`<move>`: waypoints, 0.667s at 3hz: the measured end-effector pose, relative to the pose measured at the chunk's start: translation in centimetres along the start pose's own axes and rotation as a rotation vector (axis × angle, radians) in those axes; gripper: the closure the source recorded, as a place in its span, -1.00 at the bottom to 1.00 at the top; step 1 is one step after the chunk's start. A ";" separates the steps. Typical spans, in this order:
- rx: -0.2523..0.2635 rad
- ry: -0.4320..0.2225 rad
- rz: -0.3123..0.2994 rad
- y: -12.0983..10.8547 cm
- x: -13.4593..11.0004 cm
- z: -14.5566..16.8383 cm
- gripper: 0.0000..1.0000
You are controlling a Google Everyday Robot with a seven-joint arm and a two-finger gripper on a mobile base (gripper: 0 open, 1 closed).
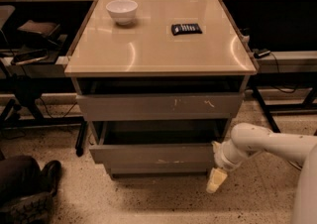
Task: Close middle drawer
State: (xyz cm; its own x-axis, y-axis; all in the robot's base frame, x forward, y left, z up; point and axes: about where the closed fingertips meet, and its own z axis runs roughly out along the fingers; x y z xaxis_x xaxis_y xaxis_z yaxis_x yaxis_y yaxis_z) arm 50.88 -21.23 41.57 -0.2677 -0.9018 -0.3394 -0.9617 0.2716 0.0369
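The middle drawer [153, 153] is a wide grey box with a plain front. It stands pulled out a little from the cabinet [158, 49], below the scratched top drawer front [158, 106]. My gripper [216, 180] is cream-coloured and points down at the floor. It hangs just right of the middle drawer's front right corner, at the end of my white arm [267, 143]. It holds nothing that I can see.
A white bowl [122, 11] and a black remote-like object [186, 28] lie on the cabinet top. Dark desks with cables flank the cabinet on both sides. A person's dark shoes [29, 193] are at the lower left on the speckled floor.
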 end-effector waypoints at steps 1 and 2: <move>0.000 0.000 0.000 -0.1 -0.2 -0.6 -1.00; 0.042 0.025 0.015 1.3 -1.1 -2.4 -1.00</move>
State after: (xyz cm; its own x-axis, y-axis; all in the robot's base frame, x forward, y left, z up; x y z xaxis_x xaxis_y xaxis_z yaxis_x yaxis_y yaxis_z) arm 49.81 -20.73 44.22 -0.2844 -0.9054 -0.3153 -0.9543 0.2989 0.0025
